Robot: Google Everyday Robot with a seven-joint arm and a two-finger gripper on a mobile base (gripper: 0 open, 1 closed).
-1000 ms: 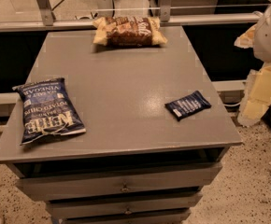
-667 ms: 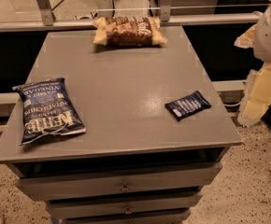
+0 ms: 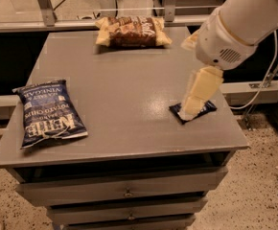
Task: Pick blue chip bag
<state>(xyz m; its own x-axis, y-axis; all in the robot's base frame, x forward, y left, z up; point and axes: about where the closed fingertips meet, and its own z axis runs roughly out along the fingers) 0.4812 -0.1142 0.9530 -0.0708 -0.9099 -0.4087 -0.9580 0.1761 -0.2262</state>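
Drawers [image 3: 124,186]: stacked under the counter front, nearest the camera, all closed. Speckled floor on either side.

Counter [image 3: 129,87]: grey flat top, carries three packets.

Blue chip bag [image 3: 49,113]: lies flat on the left side of the counter, near the front-left corner. White lettering reads upside down from this view. Nothing touches it. It is well apart from the end effector.

Small dark packet [image 3: 208,108]: lies flat near the right edge, toward the front. It is partly covered in this view by the end effector.

End effector [image 3: 191,111]: cream-coloured, hangs tip-down on the right side of the counter, directly in front of the small dark packet. Contact with the packet or counter: cannot tell. Whether it is spread or closed: spread. It holds nothing that can be seen.

Arm [image 3: 239,23]: large white housing enters from the upper right, above the right edge of the counter. A white cable [image 3: 271,66] trails down beside it.

Brown and yellow bag [image 3: 132,31]: lies flat at the far edge, about centred.
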